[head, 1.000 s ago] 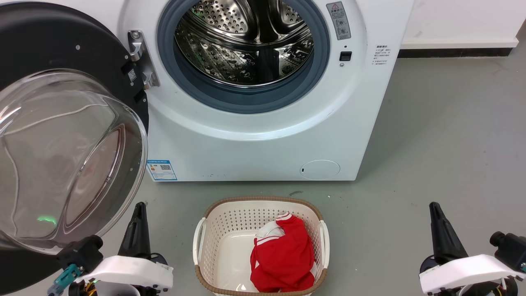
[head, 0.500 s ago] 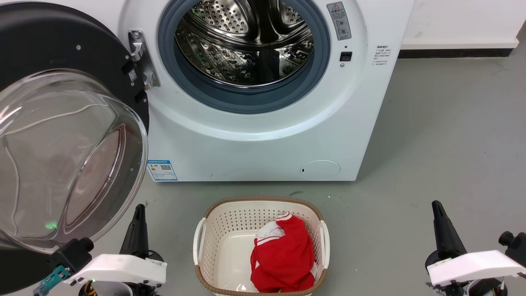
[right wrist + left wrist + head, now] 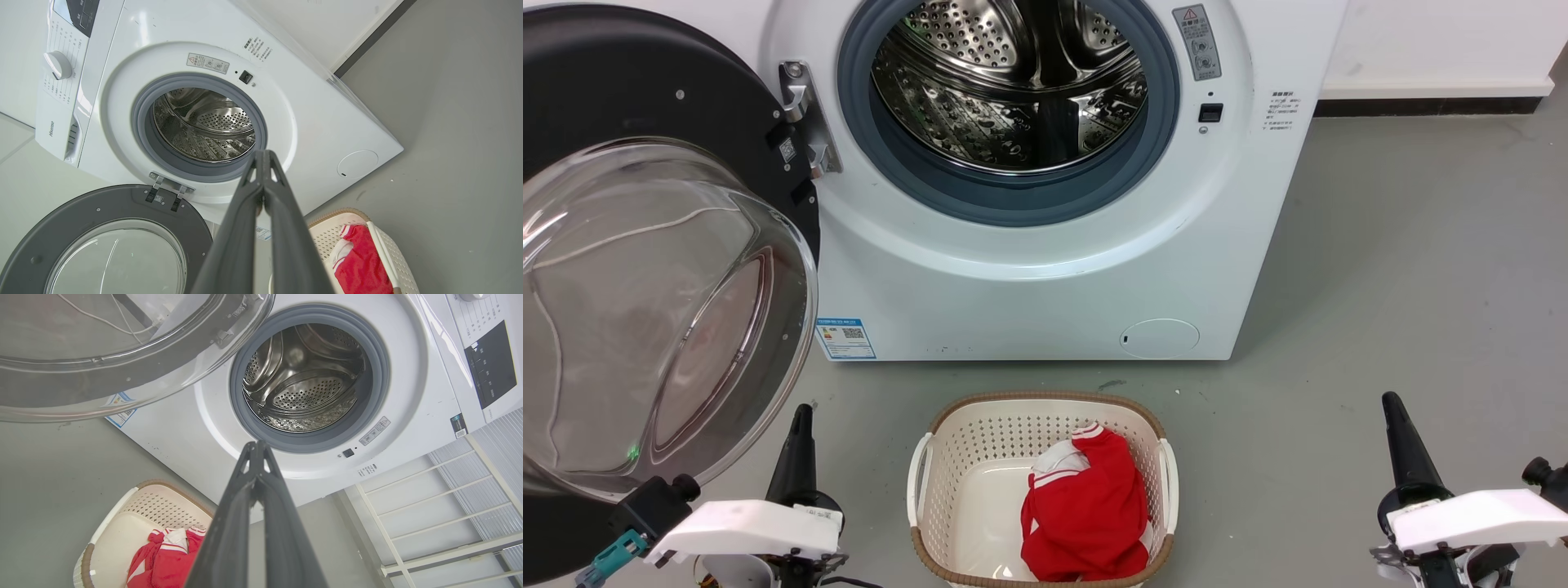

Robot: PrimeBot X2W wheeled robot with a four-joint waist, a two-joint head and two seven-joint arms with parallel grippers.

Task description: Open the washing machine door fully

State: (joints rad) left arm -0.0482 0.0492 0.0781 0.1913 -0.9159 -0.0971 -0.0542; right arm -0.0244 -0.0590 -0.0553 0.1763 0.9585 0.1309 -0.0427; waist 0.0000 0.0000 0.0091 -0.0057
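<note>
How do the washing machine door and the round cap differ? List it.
The washing machine door is large; the round cap is small. The door is black with clear glass; the cap is white. The door stands swung open; the cap sits flush. Both are round.

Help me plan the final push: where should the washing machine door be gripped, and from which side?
Probably the thin black rim of the door, low down near the left gripper, coming from the front. The rim is an edge the fingers can pinch; the bulging glass bowl is smooth and rounded, and near the hinge there is little leverage.
</note>
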